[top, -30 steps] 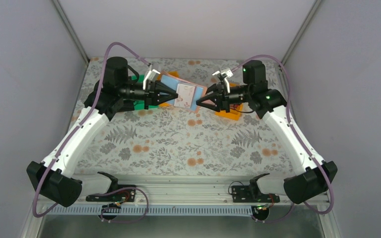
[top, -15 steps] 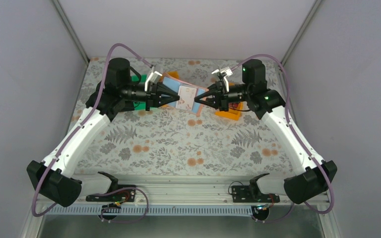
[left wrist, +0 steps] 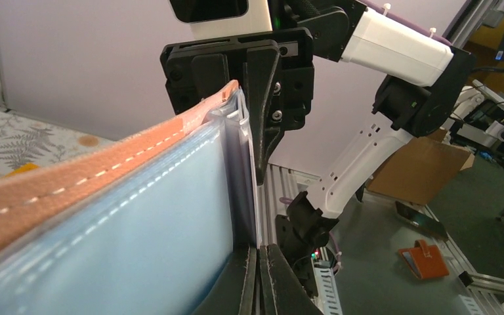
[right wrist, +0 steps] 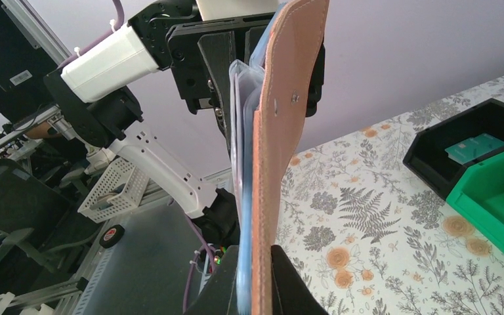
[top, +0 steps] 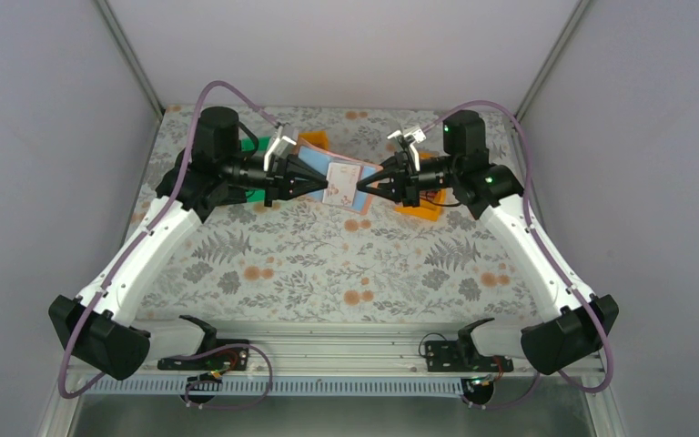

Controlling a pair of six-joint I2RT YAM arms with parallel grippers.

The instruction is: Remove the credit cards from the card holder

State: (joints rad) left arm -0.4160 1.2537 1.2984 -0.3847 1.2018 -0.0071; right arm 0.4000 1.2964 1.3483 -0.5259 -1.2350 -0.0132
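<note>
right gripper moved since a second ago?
Yes. The right gripper edged left, away from the orange bin on the right, and shut on the card holder.

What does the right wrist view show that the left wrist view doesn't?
Only right wrist: a black plastic bin holding a teal-blue card, and a green plastic bin beside it. Only left wrist: the broad face of the pale blue clear sleeve pockets, and a brown cardboard box off the table. Both: the brownish-pink folding card holder, pinched by the right fingers, with the left fingers at the edge of the card in its middle.
</note>
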